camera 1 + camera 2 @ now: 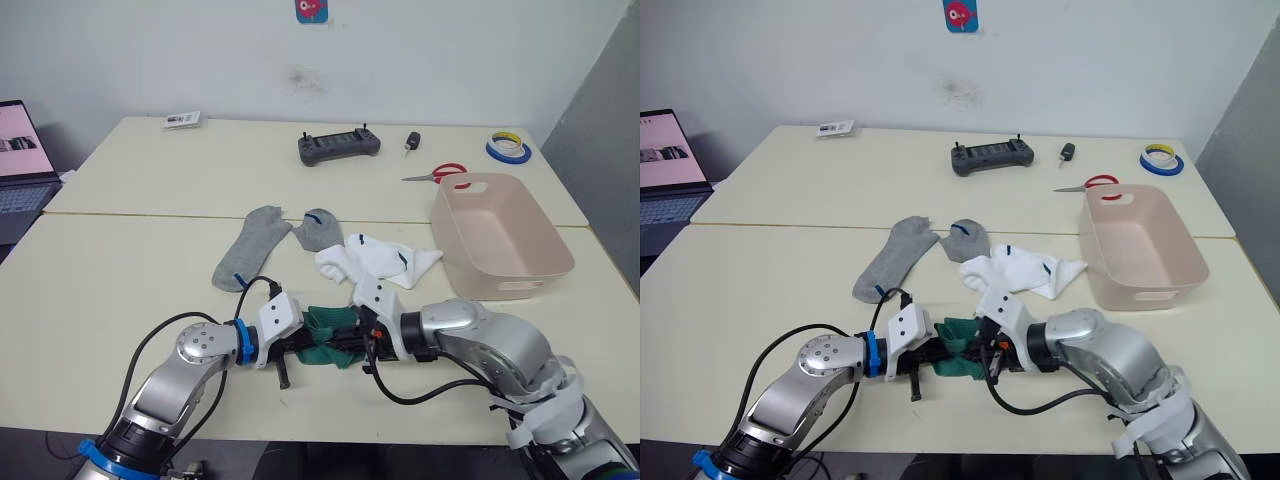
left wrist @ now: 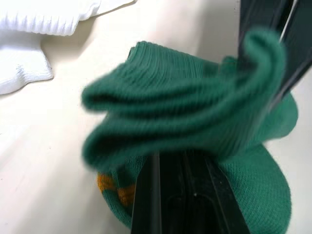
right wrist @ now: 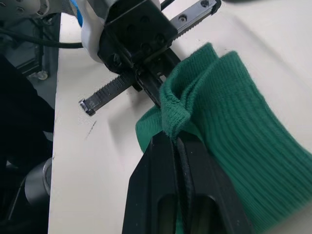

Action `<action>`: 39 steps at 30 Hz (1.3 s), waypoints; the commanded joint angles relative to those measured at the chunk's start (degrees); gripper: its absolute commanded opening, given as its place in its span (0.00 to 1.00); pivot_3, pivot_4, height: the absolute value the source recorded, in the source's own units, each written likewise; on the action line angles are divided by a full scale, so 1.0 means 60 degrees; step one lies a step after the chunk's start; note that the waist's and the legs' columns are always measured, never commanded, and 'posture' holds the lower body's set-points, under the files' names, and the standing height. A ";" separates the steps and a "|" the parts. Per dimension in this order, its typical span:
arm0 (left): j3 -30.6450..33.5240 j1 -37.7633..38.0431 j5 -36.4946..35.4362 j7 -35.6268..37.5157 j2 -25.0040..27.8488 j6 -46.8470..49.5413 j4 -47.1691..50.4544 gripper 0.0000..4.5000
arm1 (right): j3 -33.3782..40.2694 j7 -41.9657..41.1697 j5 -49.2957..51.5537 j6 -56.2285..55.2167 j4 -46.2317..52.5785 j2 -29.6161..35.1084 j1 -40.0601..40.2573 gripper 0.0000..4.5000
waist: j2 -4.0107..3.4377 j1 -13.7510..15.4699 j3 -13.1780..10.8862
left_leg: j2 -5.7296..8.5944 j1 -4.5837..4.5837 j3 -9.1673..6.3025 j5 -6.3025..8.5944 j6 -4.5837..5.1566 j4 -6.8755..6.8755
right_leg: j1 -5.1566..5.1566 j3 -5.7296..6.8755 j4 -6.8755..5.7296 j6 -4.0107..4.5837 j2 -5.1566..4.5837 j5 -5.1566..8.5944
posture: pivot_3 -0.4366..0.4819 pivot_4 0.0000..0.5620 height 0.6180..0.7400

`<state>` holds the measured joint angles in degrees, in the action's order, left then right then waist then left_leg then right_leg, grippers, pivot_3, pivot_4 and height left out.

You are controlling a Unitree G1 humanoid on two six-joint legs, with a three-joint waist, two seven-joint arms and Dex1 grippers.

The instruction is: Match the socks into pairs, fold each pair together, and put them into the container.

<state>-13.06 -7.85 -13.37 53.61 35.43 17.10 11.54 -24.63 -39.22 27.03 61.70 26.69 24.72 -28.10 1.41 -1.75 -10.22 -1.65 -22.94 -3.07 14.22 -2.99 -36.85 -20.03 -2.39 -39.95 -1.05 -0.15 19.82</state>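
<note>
Two green socks [image 1: 330,336] lie bunched at the table's front centre, a yellow mark [image 2: 114,187] showing in the left wrist view. My left gripper [image 1: 306,342] is shut on their left side, and my right gripper [image 3: 173,137] is shut on a raised fold from the right. One grey sock [image 1: 245,252] lies flat behind them, and a second grey sock [image 1: 318,230], folded short, lies beside it. Two white socks [image 1: 380,258] sit in a heap just behind my right gripper. The pale pink container [image 1: 470,285] stands to the right with nothing in it.
Along the far table are a black controller [image 1: 339,146], a small black item [image 1: 412,141], red-handled scissors [image 1: 440,174], tape rolls [image 1: 508,147] and a card [image 1: 182,120]. A laptop [image 1: 20,170] sits on a separate surface to the left. A seam between two tabletops runs behind the socks.
</note>
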 commanded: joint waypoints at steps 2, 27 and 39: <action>0.0267 0.0243 -0.0075 -0.0009 0.0205 0.0197 0.0299 0.00 | -0.0131 -0.0002 -0.0065 -0.0208 -0.0122 -0.0174 -0.0189 0.00 | -0.0001 -0.0004 0.0000 | -0.0001 0.0000 -0.0001 0.0000 0.0000 0.0001 | -0.0001 0.0000 0.0001 0.0000 0.0000 0.0000 | 0.48 0.27 0.97; 0.2429 -0.0645 -0.2958 0.0461 0.1209 0.2694 0.2360 0.00 | 0.1071 -0.0585 -0.0224 -0.1992 0.0351 0.1521 0.0161 0.62 | 0.0001 -0.0006 -0.0016 | 0.0001 -0.0010 0.0017 0.0000 0.0000 0.0006 | -0.0012 -0.0001 0.0006 -0.0001 -0.0004 0.0001 | 0.48 0.27 0.97; -0.0063 -0.1243 -0.0443 0.0730 0.0792 0.1104 -0.0231 0.00 | -0.0924 -0.0077 -0.2708 -0.3452 -0.1217 0.0712 0.0326 0.01 | -0.0002 -0.0011 -0.0020 | 0.0006 -0.0014 0.0022 -0.0001 -0.0001 0.0009 | -0.0026 -0.0001 0.0003 0.0000 0.0012 0.0001 | 0.48 0.27 0.97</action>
<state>-12.36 -14.90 -17.60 58.00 40.44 25.59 10.68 -29.87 -39.88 12.63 41.89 19.35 28.34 -26.00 1.40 -1.82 -10.35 -1.61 -23.04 -2.93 14.21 -3.00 -36.81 -20.20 -2.40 -39.92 -1.05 -0.09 19.83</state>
